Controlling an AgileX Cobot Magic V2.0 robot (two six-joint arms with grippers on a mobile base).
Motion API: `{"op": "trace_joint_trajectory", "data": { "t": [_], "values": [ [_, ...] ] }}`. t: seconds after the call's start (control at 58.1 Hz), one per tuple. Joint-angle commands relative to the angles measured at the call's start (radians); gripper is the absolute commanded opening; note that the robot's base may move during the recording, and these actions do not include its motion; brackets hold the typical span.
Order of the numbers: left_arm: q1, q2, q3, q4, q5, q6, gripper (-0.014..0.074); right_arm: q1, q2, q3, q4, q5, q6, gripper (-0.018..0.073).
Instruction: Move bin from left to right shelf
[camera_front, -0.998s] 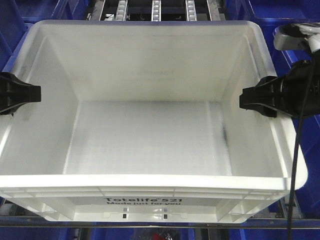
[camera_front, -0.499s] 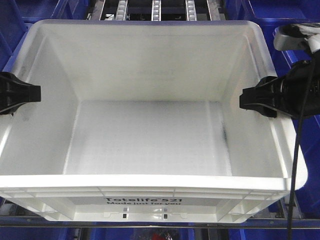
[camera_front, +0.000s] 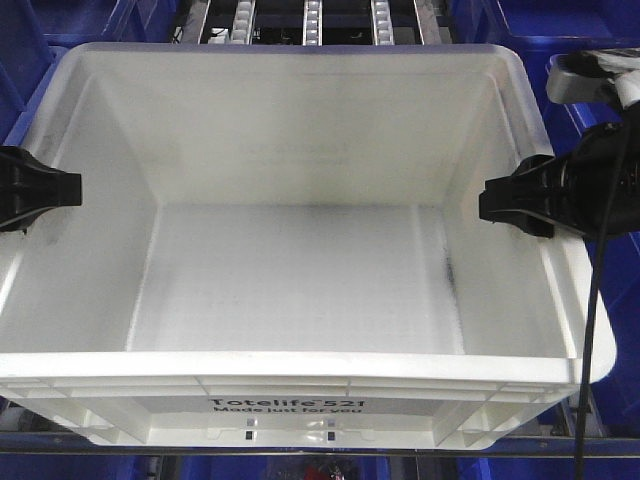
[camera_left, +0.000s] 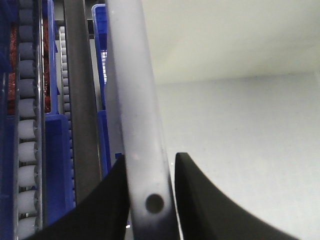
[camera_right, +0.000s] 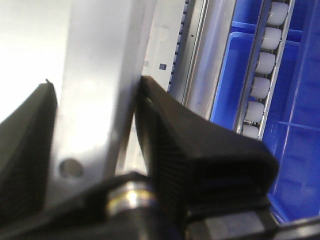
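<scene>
A large white empty bin (camera_front: 300, 270) marked "Totelife 521" fills the front view, held in front of the roller shelf. My left gripper (camera_front: 35, 192) is shut on the bin's left rim (camera_left: 142, 125); in the left wrist view its black fingers (camera_left: 197, 200) stand on either side of the rim. My right gripper (camera_front: 515, 195) is shut on the bin's right rim (camera_right: 95, 90); in the right wrist view its black fingers (camera_right: 190, 145) clamp that rim.
Blue bins (camera_front: 590, 40) stand on both sides and below the white bin. Roller tracks (camera_front: 312, 20) of the shelf run behind it; rollers also show in the wrist views (camera_left: 25, 130) (camera_right: 262, 85). A black cable (camera_front: 592, 300) hangs at the right.
The bin has hardly moved in the front view; both grippers keep their hold on the rims.
</scene>
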Motion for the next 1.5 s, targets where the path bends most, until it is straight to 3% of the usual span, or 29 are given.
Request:
{"op": "trace_joint_trajectory", "data": {
  "t": [0.0, 1.479],
  "values": [
    [-0.003, -0.029, -0.040, 0.025, -0.111, 0.042, -0.0006, -0.008, -0.038, -0.039, 0.002, -0.102, -0.046, -0.0004],
    [-0.003, -0.029, -0.040, 0.025, -0.111, 0.042, -0.0006, -0.008, -0.038, -0.039, 0.002, -0.099, -0.046, -0.0004]
  ]
}}
